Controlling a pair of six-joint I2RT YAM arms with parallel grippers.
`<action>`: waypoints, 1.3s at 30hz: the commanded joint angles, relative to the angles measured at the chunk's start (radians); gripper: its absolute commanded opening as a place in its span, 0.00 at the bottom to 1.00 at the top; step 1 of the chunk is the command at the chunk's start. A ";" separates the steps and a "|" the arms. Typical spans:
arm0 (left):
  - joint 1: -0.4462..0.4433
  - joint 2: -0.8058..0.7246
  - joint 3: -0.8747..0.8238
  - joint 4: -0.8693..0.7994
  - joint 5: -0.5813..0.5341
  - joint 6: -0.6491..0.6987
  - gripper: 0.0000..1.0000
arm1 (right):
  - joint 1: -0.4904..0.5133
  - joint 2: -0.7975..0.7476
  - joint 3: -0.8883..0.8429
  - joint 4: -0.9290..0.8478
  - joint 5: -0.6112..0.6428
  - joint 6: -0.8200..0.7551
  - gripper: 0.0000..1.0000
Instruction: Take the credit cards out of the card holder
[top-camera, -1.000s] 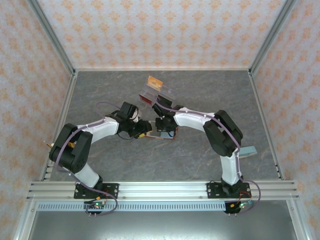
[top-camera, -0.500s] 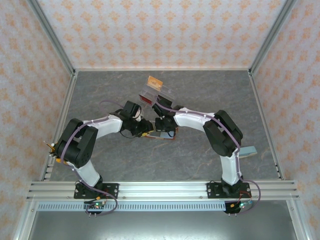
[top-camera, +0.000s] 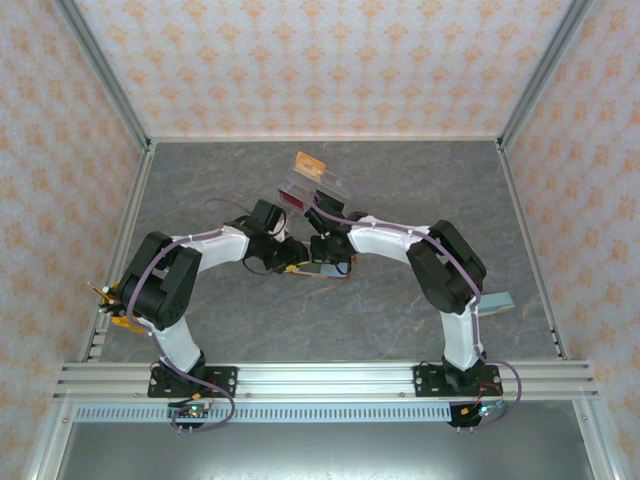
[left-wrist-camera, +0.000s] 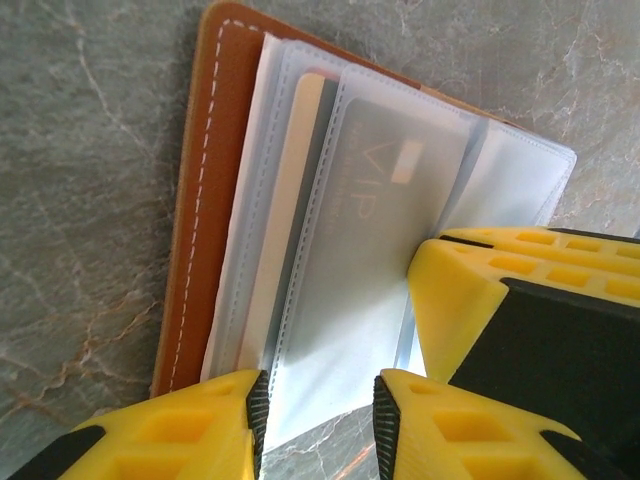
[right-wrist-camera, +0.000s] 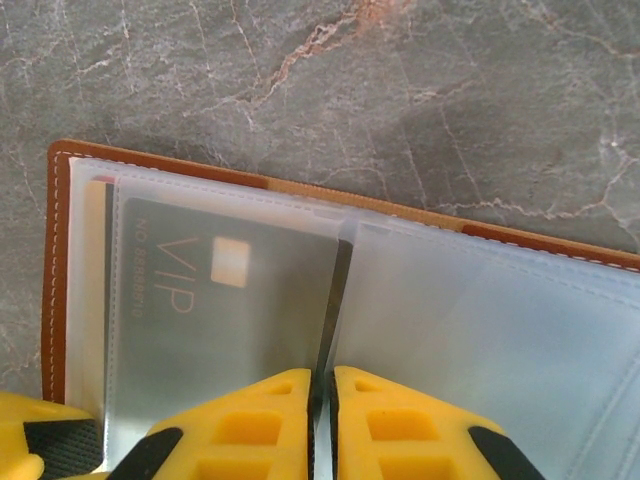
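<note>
The holder lies open on the counter, brown cover down, with both claws meeting over it. In the wrist views its clear sleeves fan out from the stitched brown edge. The top sleeve carries a grey card printed VIP. A tan card sits in a sleeve beneath it, closer to the holder's brown edge.

The left claw stands part open. One yellow finger is on each side of the top sleeve's outer corner, where it reaches past the holder's edge, and the counter shows in the gap. Whether the pads press on the sleeve cannot be told.

The right claw is all but closed. Its two fingers pinch a thin edge at the spine end of the grey card, near the holder's middle fold. This is the sleeve's rim for certain, but whether the card itself is in the nip cannot be told.

Beyond the holder, away from the arm bases, a red card lies near it on the counter. An orange card lies farther off the same way. Between the two sits something flat and clear that is too indistinct to name. Well to the right of the holder, a small blue-grey thing lies partly hidden behind the right arm.
</note>
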 joint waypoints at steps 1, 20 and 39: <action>-0.010 0.028 0.031 -0.066 -0.016 0.043 0.37 | -0.010 0.038 -0.046 -0.045 0.032 0.012 0.13; -0.011 0.082 0.070 -0.109 0.042 0.108 0.36 | -0.010 0.038 -0.055 -0.036 0.025 0.013 0.09; -0.011 0.026 0.072 -0.036 0.123 0.096 0.27 | -0.014 -0.104 -0.100 0.067 0.013 0.048 0.14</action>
